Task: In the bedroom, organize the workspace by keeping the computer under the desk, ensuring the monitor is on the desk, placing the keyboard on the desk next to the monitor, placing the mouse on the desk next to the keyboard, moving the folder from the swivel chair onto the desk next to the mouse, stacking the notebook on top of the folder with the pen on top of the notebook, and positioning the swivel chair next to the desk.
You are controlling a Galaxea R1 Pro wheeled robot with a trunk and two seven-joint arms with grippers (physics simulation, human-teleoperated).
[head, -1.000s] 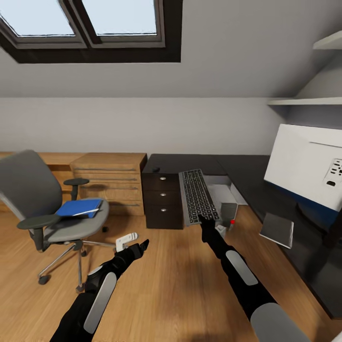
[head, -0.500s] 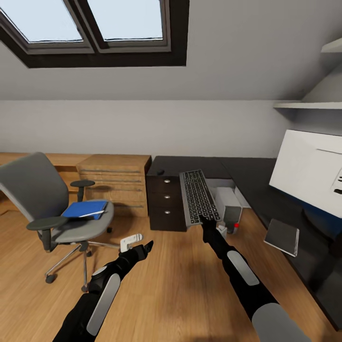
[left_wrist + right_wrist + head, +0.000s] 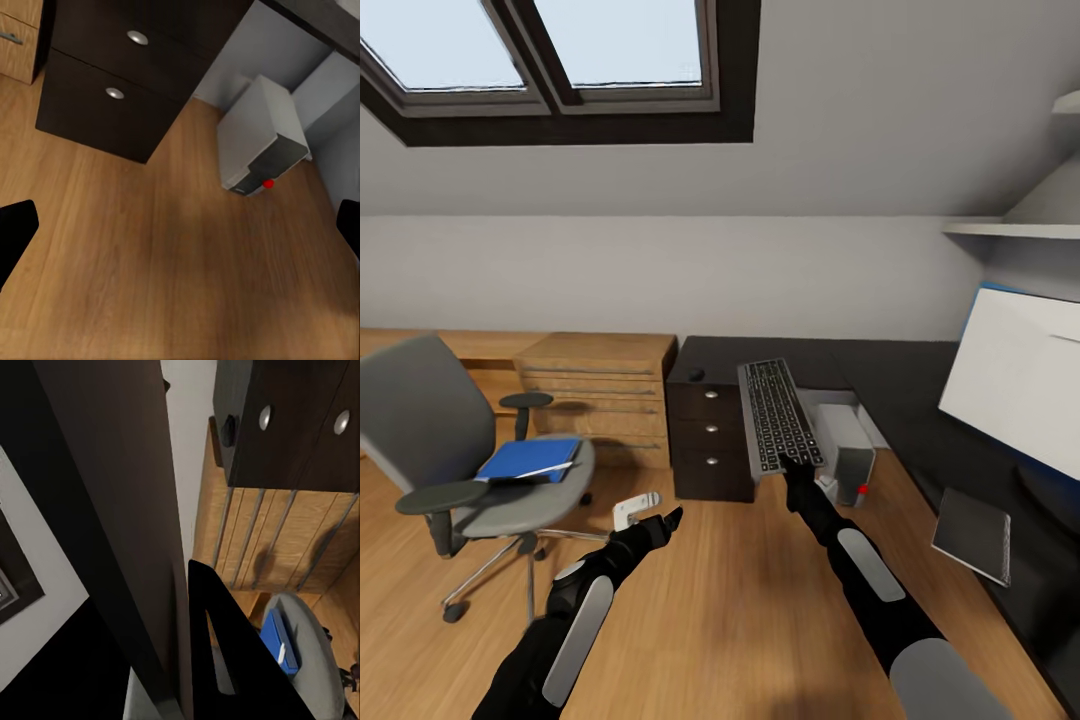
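Head view: the keyboard (image 3: pixel 778 414) is held up in mid-air by the right tool (image 3: pixel 792 463), clamped on its near edge, at 4 o'clock from the view's centre. Behind it, at 4 o'clock, the computer (image 3: pixel 845 451) is seen on the wood floor (image 3: pixel 730 610) under the desk (image 3: pixel 905 395). The monitor (image 3: pixel 1028 396) is stood on the desk at 3 o'clock, white back shown. A dark drawer unit (image 3: pixel 709 435) is set at 6 o'clock. The swivel chair (image 3: pixel 470 470) is placed at 9 o'clock, the folder (image 3: pixel 528 459) lying on its seat. The left tool (image 3: pixel 663 521) is held out over the floor; its spread cannot be told here.

Left wrist view: the left tool's fingertips (image 3: pixel 15 232) are seen wide apart, nothing held; the computer (image 3: pixel 260 139) lies beyond.

Right wrist view: the folder (image 3: pixel 279 640) is glimpsed on the chair seat.
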